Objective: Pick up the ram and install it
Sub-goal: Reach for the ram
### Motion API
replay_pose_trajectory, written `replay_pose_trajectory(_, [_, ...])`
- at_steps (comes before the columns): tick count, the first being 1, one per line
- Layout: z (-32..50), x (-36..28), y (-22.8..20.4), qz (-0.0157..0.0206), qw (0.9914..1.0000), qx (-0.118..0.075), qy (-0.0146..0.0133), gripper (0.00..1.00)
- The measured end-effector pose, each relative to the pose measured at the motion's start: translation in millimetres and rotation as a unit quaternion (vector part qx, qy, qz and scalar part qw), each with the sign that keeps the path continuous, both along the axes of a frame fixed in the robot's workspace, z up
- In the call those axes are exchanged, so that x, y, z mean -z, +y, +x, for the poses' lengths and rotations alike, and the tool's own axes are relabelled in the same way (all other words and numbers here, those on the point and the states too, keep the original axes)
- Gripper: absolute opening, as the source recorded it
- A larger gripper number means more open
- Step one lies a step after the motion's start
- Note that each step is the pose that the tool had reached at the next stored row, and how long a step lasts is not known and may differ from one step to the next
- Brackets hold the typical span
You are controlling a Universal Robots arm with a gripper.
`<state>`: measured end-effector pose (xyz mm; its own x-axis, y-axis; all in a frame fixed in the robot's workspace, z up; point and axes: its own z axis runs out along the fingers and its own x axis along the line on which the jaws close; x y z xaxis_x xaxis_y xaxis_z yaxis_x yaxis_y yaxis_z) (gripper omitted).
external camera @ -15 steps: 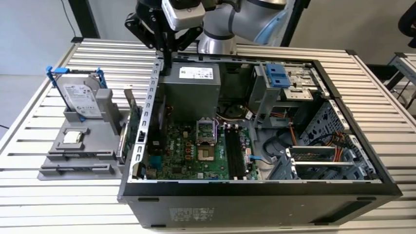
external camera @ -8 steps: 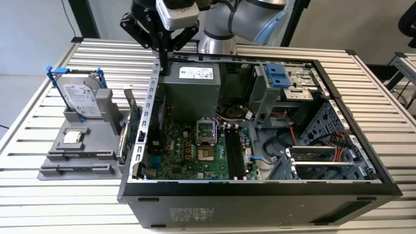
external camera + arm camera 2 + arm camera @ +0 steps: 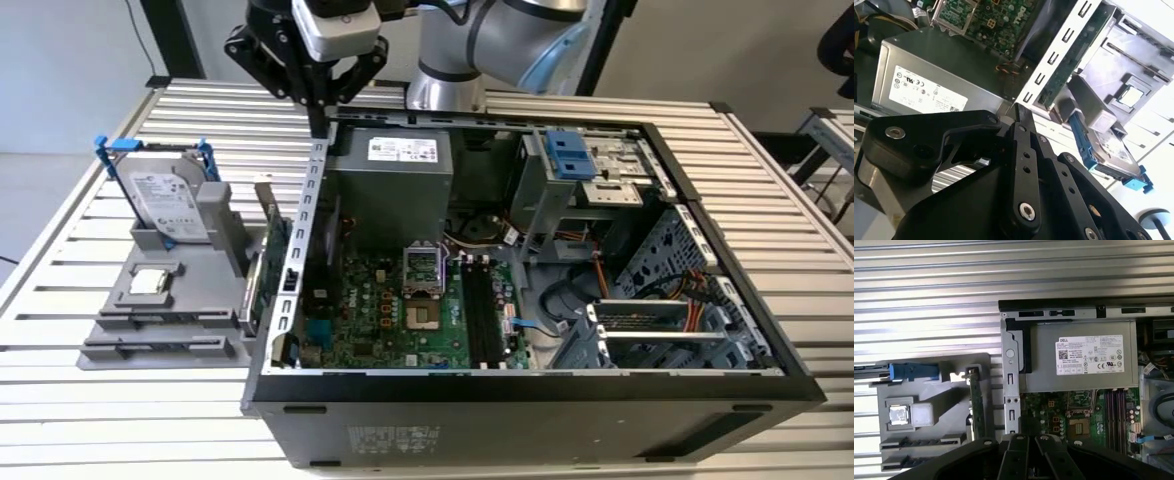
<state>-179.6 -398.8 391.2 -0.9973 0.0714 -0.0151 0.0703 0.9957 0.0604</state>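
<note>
Gripper first: its black fingers are pointing straight down and sitting pressed together. Nothing is showing between them, so it appears to be carrying nothing. It is hanging over the rear wall of the open computer case, at the corner towards the exterior view's left, close to the grey power supply. Inside the case the green motherboard is lying flat. Its long black memory slots are looking unfilled, so I am judging that neither the pick-up nor the install has been done yet. Outside the case, on the exterior view's left, a grey parts holder is sitting on the slatted table. It is carrying a silver hard drive in a blue bracket and an upright green expansion card. Just beside that card, on the side away from the case, a thin greyish strip is standing on edge in the holder. I am taking this to be the card's metal bracket, though it is too slender for me to be sure. The ram is sitting in the long low racks at the holder's front, lower than the gripper and on the holder's side of the case wall, clearly apart from the fingertips. The green card and the case wall are standing between it and the slots.
</note>
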Motion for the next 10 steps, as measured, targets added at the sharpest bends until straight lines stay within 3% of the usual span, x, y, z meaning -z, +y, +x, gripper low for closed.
replay_pose_trajectory(10, [-12.0, 0.0, 0.0, 0.0000, 1.00000, 0.000, 0.0000, 0.00])
